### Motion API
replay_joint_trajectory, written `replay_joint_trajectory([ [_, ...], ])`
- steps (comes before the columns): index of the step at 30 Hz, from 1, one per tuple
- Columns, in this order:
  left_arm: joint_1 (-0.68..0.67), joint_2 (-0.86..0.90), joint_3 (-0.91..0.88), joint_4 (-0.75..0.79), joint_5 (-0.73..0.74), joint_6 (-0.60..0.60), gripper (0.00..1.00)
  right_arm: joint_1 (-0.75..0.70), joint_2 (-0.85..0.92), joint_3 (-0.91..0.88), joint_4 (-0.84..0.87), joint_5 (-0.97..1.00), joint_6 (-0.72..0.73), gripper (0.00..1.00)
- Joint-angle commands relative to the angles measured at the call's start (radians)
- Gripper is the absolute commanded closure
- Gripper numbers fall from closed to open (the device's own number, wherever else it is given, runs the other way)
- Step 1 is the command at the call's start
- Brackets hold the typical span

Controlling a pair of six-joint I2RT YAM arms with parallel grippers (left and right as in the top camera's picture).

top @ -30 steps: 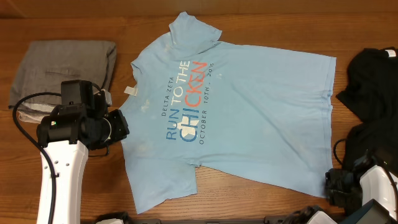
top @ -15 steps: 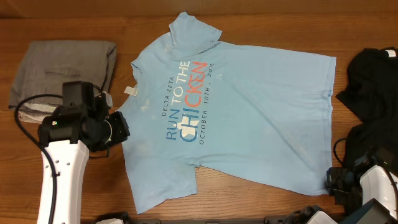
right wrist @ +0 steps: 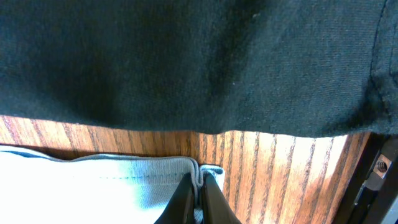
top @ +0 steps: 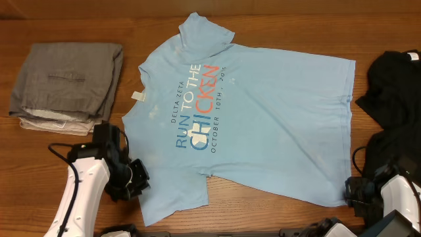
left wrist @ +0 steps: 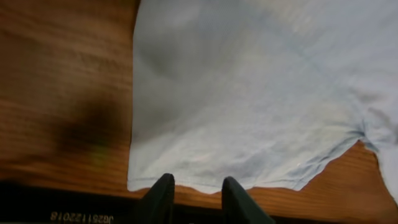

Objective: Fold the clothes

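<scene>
A light blue T-shirt [top: 263,118] is shown spread flat, lettering up, on the wooden tabletop [top: 263,214]. The left pincer [left wrist: 196,186] is held with its fingers apart at the shirt's edge, near one sleeve. The right pincer [right wrist: 200,183] is clamped together on a corner of the shirt's hem, just beside a black garment [right wrist: 186,62]. A folded gray garment [top: 69,79] is stacked on the collar side.

Overhead: black garment [top: 395,72] runs off the right edge. Wrist views: left gripper [left wrist: 197,182] and right gripper [right wrist: 198,179] cropped at the bottom edge; the latter's tips cover the T-shirt [right wrist: 93,183] corner.
</scene>
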Motion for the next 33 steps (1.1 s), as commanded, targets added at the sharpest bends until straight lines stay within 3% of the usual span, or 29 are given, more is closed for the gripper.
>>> replay_joint_trajectory([
  [1,-0.041,0.002,-0.01,0.001,0.03,-0.05,0.67,-0.001,0.016,-0.021,0.029,-0.037,-0.01,0.96],
  [6,-0.164,0.002,-0.011,-0.02,-0.043,-0.134,0.63,-0.001,0.016,-0.021,0.029,-0.037,-0.01,0.96],
  [14,-0.378,0.002,-0.011,-0.021,-0.155,-0.363,0.45,-0.001,0.016,-0.021,0.029,-0.038,-0.013,0.96],
  [16,-0.393,0.002,-0.011,-0.021,-0.177,-0.414,0.38,-0.001,0.016,-0.021,0.029,-0.038,-0.013,0.96],
  [22,-0.394,0.002,-0.033,-0.016,-0.175,-0.48,0.31,-0.001,0.016,-0.021,0.029,-0.038,-0.013,0.96],
  [33,-0.393,0.002,-0.224,0.166,-0.091,-0.534,0.34,-0.001,0.016,-0.021,0.036,-0.039,-0.03,0.96],
])
